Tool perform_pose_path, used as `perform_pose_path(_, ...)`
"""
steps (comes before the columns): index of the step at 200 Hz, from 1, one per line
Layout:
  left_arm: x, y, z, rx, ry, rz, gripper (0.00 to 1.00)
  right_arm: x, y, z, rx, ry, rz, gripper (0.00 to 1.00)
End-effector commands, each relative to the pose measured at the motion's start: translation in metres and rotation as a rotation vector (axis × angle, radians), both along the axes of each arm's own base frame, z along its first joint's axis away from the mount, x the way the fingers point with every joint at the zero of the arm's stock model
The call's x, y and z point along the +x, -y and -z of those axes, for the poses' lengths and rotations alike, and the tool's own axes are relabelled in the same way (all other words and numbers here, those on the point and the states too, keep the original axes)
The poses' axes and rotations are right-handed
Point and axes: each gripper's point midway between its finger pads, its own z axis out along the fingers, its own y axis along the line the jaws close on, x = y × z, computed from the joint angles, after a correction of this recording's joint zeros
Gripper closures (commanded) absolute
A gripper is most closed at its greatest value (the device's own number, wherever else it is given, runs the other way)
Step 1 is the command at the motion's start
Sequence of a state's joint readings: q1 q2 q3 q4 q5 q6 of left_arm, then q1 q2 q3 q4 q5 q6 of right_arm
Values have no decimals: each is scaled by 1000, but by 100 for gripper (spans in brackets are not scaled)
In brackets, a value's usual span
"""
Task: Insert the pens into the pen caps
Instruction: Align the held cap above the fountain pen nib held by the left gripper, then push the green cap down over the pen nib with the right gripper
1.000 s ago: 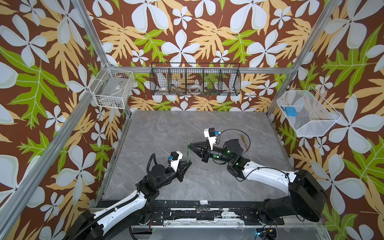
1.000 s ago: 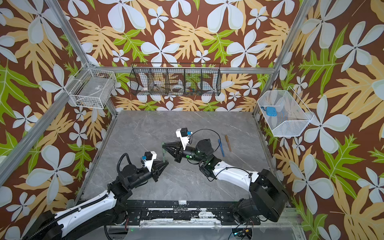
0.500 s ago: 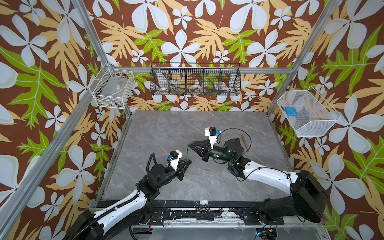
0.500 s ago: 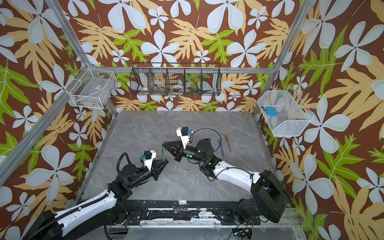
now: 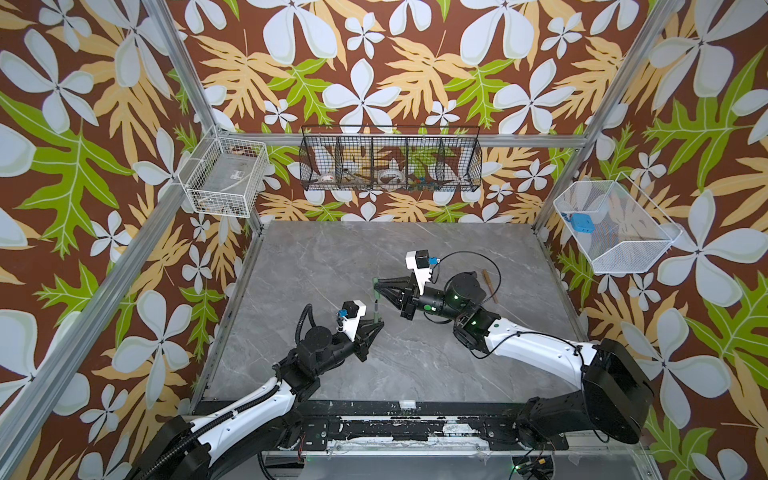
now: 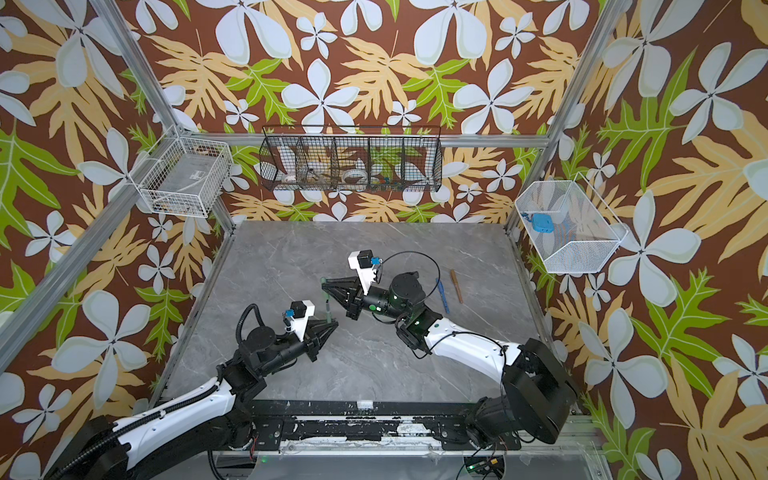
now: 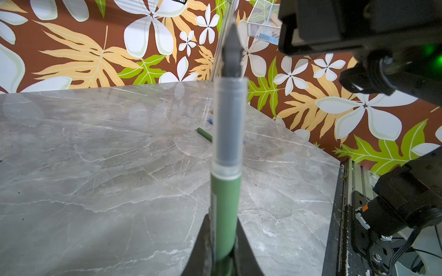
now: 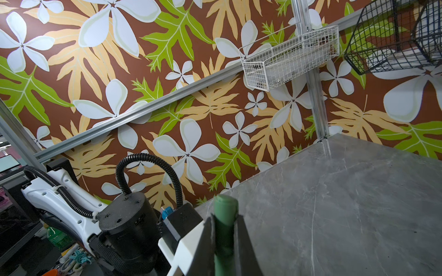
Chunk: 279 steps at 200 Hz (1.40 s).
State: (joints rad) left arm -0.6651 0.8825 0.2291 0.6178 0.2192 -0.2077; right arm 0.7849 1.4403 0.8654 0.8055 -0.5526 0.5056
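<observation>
My left gripper (image 7: pixel 223 251) is shut on a dull green pen (image 7: pixel 224 215), which has a clear collar and a dark pointed tip (image 7: pixel 231 47) at its far end. In both top views this pen (image 5: pixel 376 309) stands up from the left gripper (image 5: pixel 376 326), just below the right gripper (image 5: pixel 376 284). My right gripper (image 8: pixel 224 239) is shut on a dark green pen cap (image 8: pixel 224 210), which hangs over the pen's tip with a small gap between them (image 6: pixel 326 293). A blue pen (image 6: pixel 442 295) and an orange-brown pen (image 6: pixel 456 286) lie on the table to the right. Another green pen (image 7: pixel 205 134) lies farther off.
The grey marble table (image 5: pixel 332 257) is walled in on three sides. A white wire basket (image 5: pixel 224 183) hangs at the back left. A black wire basket (image 5: pixel 390 160) hangs at the back, and a white mesh bin (image 5: pixel 615 228) on the right. The left arm (image 8: pixel 129 222) is close beside the right gripper.
</observation>
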Motion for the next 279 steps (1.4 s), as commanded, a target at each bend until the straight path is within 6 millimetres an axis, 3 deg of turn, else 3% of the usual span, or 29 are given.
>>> perform_pose_path(1,0,2,-9,-16,32,11,100,-3,-3,-1,0,10,-21,91)
perform_pose_path(170,-1,-1,-13,-35,44,-5,100,-4,0,27,-44,-34,8,91)
perform_pose_path(186,-1,-1,-12,-36,42,0,100,-3,2,25,-36,-32,21,91)
perform_pose_path(238,-2,5,-9,-24,27,29,100,2,8,-10,0,50,80,91)
perform_pose_path(279,-2,6,-9,-22,24,36,100,9,5,-8,-14,64,95,91)
